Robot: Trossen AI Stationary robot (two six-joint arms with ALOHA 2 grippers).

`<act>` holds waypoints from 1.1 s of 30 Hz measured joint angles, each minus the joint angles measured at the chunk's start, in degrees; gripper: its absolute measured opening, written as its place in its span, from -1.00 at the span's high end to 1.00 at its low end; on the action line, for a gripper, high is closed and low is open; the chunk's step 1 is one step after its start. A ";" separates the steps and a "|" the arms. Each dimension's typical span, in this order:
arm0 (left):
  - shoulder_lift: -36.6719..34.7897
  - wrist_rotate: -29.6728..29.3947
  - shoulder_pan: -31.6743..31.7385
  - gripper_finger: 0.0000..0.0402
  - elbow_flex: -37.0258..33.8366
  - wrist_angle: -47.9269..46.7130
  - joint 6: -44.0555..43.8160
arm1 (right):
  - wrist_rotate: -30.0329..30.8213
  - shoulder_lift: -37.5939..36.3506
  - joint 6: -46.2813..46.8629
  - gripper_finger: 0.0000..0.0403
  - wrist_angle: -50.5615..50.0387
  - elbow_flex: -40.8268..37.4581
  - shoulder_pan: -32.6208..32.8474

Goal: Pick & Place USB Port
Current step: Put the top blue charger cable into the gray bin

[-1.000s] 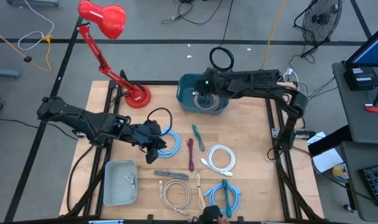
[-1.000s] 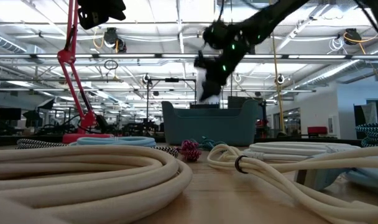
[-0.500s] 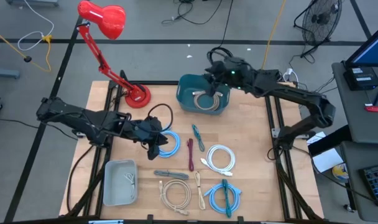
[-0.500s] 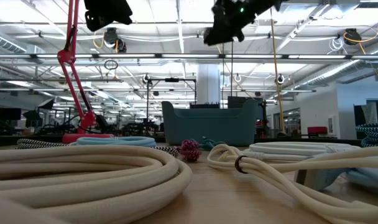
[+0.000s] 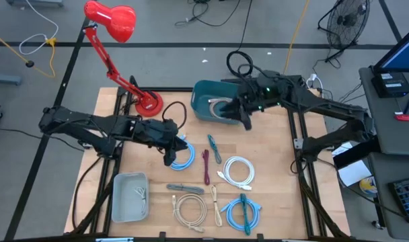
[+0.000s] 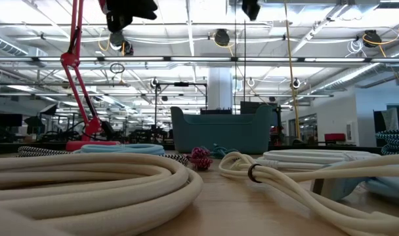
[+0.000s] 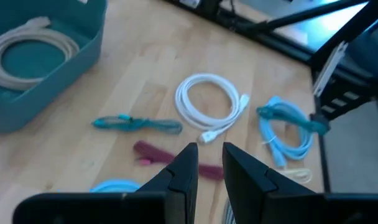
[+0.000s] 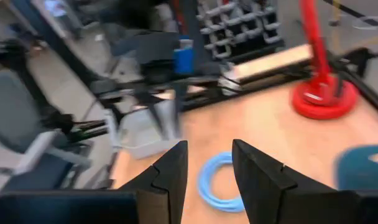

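Bench [image 5: 272, 154]: wooden top carrying several coiled cables, a red desk lamp [image 5: 114, 27] at its far left corner and a grey tray [image 5: 129, 198] at the near left.
Teal bin [image 5: 206, 97]: at the far middle of the bench; a cream USB cable coil [image 7: 28, 51] lies inside it, seen in the left wrist view.
Right pincer [image 5: 245, 121]: in the air beside the bin's right near corner, fingers [image 8: 167, 171] a narrow gap apart and nothing between them.
Left pincer [image 5: 171, 156]: above the bench over the light blue cable coil [image 5: 184, 156], fingers [image 7: 184, 165] a small gap apart, holding nothing.
White cable coil [image 5: 238, 170]: flat on the bench, right of centre.
Maroon cable [image 5: 206, 167]: a thin bundle between the light blue coil and the white coil.
Teal cable [image 5: 213, 148]: a thin bundle just beyond the maroon one.
Beige cable coil [image 5: 190, 208]: near edge of the bench, right of the grey tray.
Blue and teal cable coil [image 5: 243, 212]: near edge, right of the beige coil.
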 joint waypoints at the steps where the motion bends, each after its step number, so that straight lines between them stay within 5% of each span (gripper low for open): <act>1: 0.00 0.65 0.42 0.62 0.00 0.94 0.12 | 0.01 -0.62 0.33 0.42 0.17 0.00 1.42; 9: 0.00 3.37 1.82 0.62 0.00 4.59 0.81 | 4.28 -5.83 -0.59 0.42 -4.69 0.00 11.72; 20: 0.01 3.41 2.02 0.62 0.00 7.29 0.81 | 49.11 -17.10 1.37 0.42 -22.32 -0.42 27.43; 27: 0.02 3.24 2.59 0.62 0.00 7.40 0.66 | 65.72 -20.10 4.74 0.42 -15.33 -9.61 36.59; 33: 0.02 3.28 3.73 0.62 0.00 8.05 0.50 | 70.70 -19.82 5.83 0.42 8.40 -26.92 39.32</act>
